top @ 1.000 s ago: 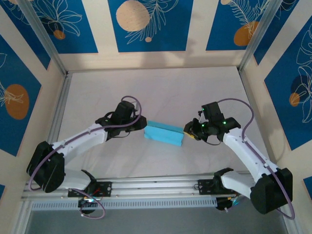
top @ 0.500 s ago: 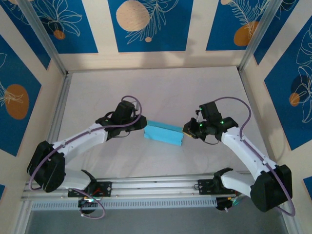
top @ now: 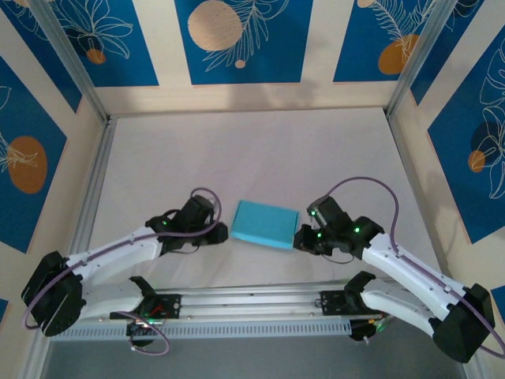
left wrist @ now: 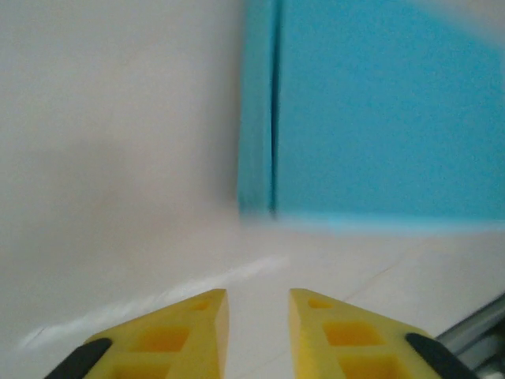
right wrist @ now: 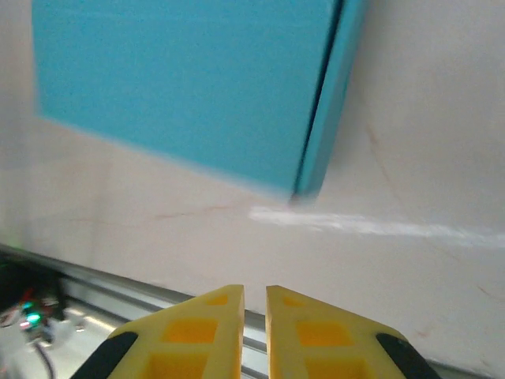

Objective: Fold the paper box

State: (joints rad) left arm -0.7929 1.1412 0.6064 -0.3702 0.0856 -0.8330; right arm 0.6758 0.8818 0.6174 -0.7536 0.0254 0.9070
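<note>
The left gripper [left wrist: 258, 294] stands narrowly open and holds nothing. It sits low over the table [top: 252, 150], just off the box's left edge. The right gripper [right wrist: 255, 288] is almost closed, also empty, near the box's right edge. Between them the box [top: 266, 223] lies flat on the table, folded, light blue, touching neither gripper.

Left arm [top: 110, 251] stretched low, left fingers [left wrist: 170, 339] slightly parted, right arm [top: 404, 265] mirrored, right fingers [right wrist: 189, 335] nearly touching.
</note>
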